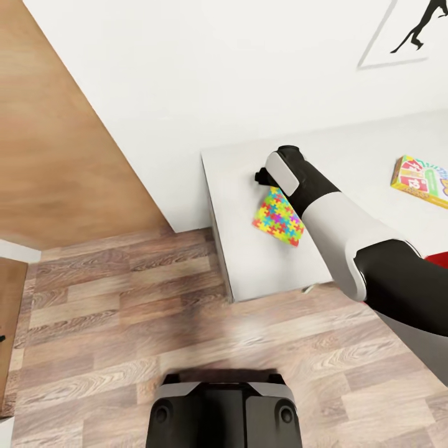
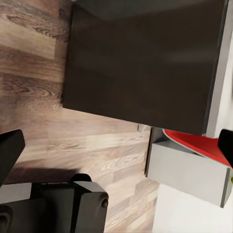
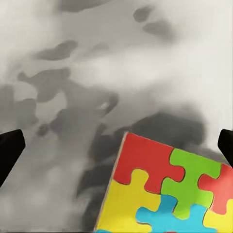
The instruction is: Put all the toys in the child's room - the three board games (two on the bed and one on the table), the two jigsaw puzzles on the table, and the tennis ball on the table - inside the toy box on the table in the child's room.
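Note:
One jigsaw puzzle (image 1: 278, 218), a thin square of many-coloured pieces, lies near the end of the white table (image 1: 249, 261). My right arm reaches over it, and my right gripper (image 1: 260, 177) hovers just past the puzzle's far corner, mostly hidden behind the wrist. The right wrist view has the puzzle's corner (image 3: 165, 189) close below the right gripper (image 3: 116, 148), whose fingertips (image 3: 9, 150) stand wide apart with nothing between them. A board game (image 1: 423, 180) with a yellow-edged colourful lid lies further right. My left gripper (image 2: 116, 148) hangs open over the floor. The toy box, tennis ball and bed are out of view.
Wood-plank floor (image 1: 124, 311) lies in front of the table, with my base (image 1: 224, 410) on it. A brown wooden door (image 1: 56, 124) stands at the left and a dinosaur picture (image 1: 417, 28) hangs on the white wall. The table's dark side (image 2: 141, 58) and something red (image 2: 194, 143) are near the left gripper.

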### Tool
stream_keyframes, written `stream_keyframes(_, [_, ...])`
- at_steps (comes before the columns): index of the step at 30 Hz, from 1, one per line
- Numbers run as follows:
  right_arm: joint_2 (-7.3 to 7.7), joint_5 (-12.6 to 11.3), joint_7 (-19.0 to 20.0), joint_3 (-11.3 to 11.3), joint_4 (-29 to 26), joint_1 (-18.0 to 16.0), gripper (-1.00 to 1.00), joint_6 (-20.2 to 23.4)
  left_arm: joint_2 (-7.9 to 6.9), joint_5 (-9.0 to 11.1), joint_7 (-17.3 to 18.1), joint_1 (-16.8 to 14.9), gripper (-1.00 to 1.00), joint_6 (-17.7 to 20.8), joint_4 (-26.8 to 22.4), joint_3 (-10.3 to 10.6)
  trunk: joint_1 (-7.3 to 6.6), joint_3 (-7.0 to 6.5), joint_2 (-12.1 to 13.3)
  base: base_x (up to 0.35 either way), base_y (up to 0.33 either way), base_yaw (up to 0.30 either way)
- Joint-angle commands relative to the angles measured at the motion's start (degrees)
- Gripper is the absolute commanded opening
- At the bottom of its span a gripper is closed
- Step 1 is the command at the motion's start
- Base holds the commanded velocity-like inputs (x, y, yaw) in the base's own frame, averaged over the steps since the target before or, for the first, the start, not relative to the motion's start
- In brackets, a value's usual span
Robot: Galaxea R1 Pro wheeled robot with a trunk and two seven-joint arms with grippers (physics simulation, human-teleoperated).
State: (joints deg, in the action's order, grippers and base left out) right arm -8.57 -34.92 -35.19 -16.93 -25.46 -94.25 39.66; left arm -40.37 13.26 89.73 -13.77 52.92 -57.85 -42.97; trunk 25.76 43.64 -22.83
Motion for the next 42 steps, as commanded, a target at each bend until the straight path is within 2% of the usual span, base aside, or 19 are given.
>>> stream_keyframes(1, [0.04,-0.68,-0.50,-0.41,-0.03,-0.05,1.00,0.14,0.00,-0.08,0.27,-0.03,1.00,0.61,0.02,0.00,0.02,0.07,-0.09,-0.133,0.191,0.000])
stream_keyframes(11, [0.04,-0.68,-0.49,-0.39,-0.03,-0.37,1.00,0.20,0.02,-0.08,0.27,-0.03,1.00,0.60,0.02,0.00,0.02,0.07,-0.09,-0.096,0.089,0.000])
stream_keyframes(22, [0.07,-0.60,-0.55,-0.39,-0.03,-0.80,1.00,0.02,0.01,-0.08,0.27,-0.03,1.00,0.60,0.02,0.00,0.02,0.07,-0.09,-0.008,-0.128,0.000])
stream_keyframes(42, [0.09,-0.59,-0.58,-0.39,-0.03,-0.84,1.00,-0.02,0.02,-0.08,0.27,-0.03,1.00,0.61,0.02,0.00,0.02,0.07,-0.09,-0.058,-0.012,0.000])
